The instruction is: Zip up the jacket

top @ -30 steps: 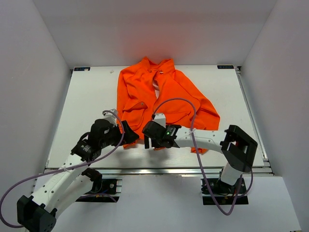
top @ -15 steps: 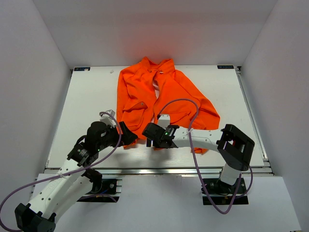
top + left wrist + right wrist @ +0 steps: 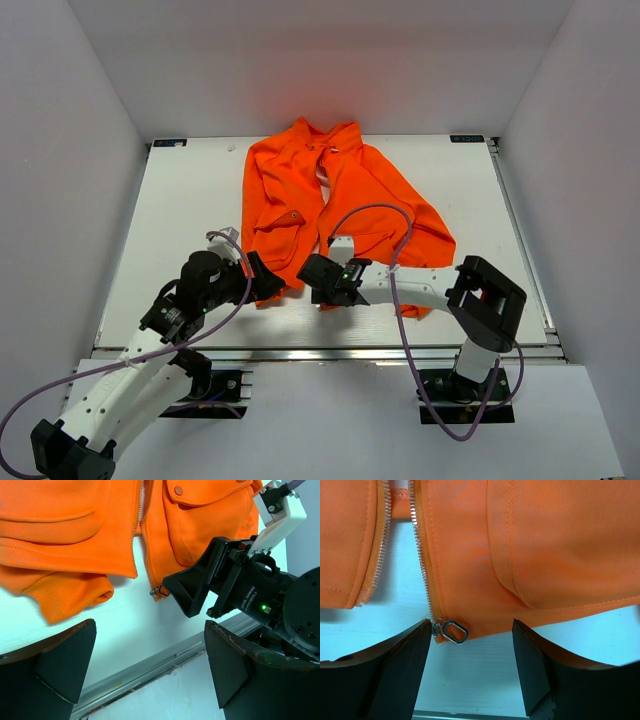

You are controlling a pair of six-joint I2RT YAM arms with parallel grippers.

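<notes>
The orange jacket (image 3: 340,195) lies open on the white table, collar at the far side, hem toward the arms. Its zipper halves (image 3: 379,555) are apart, and the metal zipper pull (image 3: 454,631) sits at the bottom corner of the right front panel. My right gripper (image 3: 470,636) is open at the hem, with the pull between its fingers; the left finger (image 3: 407,655) is close beside the slider. My left gripper (image 3: 150,652) is open and empty, hovering just near of the hem's left cuff (image 3: 70,597), with the right gripper (image 3: 192,592) in its view.
The table's near metal rail (image 3: 150,665) runs on the near side of both grippers. A purple cable (image 3: 375,215) loops over the jacket's right panel. White walls close in the left, right and back sides of the table (image 3: 190,200).
The right gripper's jaws have narrowed around the zipper pull. The left arm drew back a little toward the near left early on, then held still.
</notes>
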